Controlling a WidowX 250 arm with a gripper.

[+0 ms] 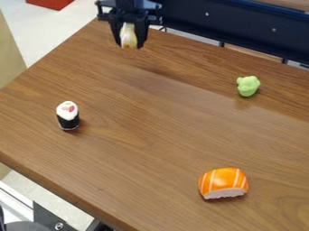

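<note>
Currently, the black two-finger end effector is located at the upper left of the view, above the far part of the brown wood-grain surface. Its fingers pinch a pale cream, smooth-looking object, one finger on each side. The fingers cover the object's sides, and its upper end is hard to make out against the end effector; its exact shape cannot be determined. The upper part of the end effector is cut off by the top edge of the view.

Three items stand apart on the surface. At the left is a black-and-white toy sushi roll, upright, with pink and green marks on its top; the marks are too small to identify. At the upper right is a lumpy light green piece. At the lower right is an orange, white-striped toy sushi piece with a pale base; its far side is hidden.

Behind the surface runs a dark blue-black beam, cut off at the right edge. A red object is cropped at the upper left, and a silver metal rail is partly visible at the lower left.
</note>
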